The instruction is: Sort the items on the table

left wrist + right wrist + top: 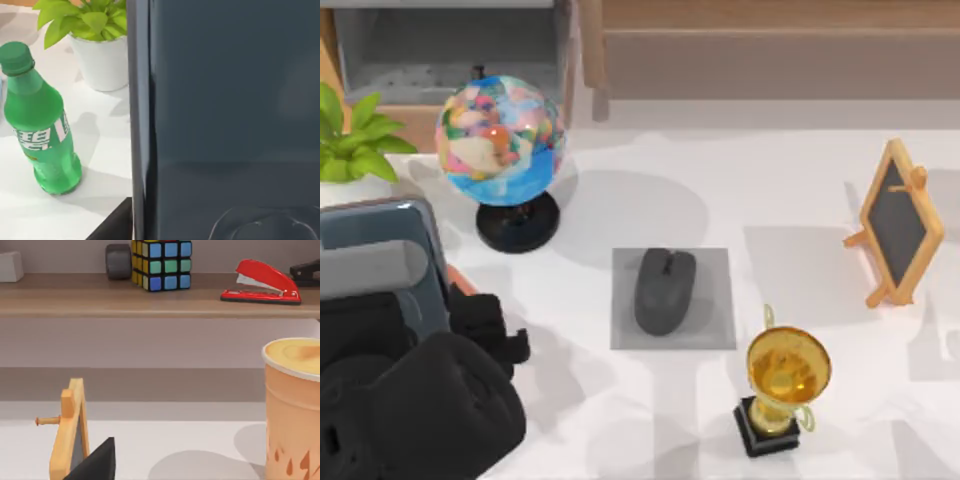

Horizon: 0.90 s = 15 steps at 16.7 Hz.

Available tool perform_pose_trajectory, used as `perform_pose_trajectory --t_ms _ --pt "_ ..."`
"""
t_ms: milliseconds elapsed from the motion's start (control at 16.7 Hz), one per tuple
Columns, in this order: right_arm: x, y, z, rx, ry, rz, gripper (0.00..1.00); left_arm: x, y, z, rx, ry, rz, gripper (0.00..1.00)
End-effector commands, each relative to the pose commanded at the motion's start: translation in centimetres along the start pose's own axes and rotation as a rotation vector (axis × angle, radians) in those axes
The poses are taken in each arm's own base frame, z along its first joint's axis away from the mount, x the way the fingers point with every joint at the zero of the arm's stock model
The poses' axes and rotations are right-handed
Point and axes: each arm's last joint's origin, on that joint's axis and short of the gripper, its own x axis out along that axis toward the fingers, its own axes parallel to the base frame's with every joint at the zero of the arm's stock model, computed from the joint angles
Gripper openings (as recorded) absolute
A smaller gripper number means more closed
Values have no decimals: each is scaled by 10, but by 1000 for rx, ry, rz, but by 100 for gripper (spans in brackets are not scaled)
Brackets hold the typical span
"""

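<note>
Slate-grey smartphone [382,262] gripped in left hand [470,320] — bottle [41,120] label unreadable — right hand's state unclear.

A wooden shelf [150,295] runs across the upper part of the right wrist view, against a plain mauve-grey wall [150,340]. A wooden board [770,50] spans the top right of the top view. At the top left of that view sits a grey open-fronted cabinet [440,50] framed in wood. Soft shadows fall across the pale surface in the middle of the top view.
</note>
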Motion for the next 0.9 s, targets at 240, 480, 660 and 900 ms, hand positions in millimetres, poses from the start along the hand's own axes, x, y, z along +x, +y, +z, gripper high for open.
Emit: perform_pose_trajectory --t_ms 240,480,660,900 --pt "0 0 0 0 0 0 100 -14 -17 15 -6 25 -194 0" --pt "0 0 0 0 0 0 100 -16 -27 24 -2 11 -293 0" --pt "0 0 0 0 0 0 100 -10 -29 30 -22 -11 -304 0" --pt "0 0 0 0 0 0 100 27 -11 15 -2 -7 -128 0"
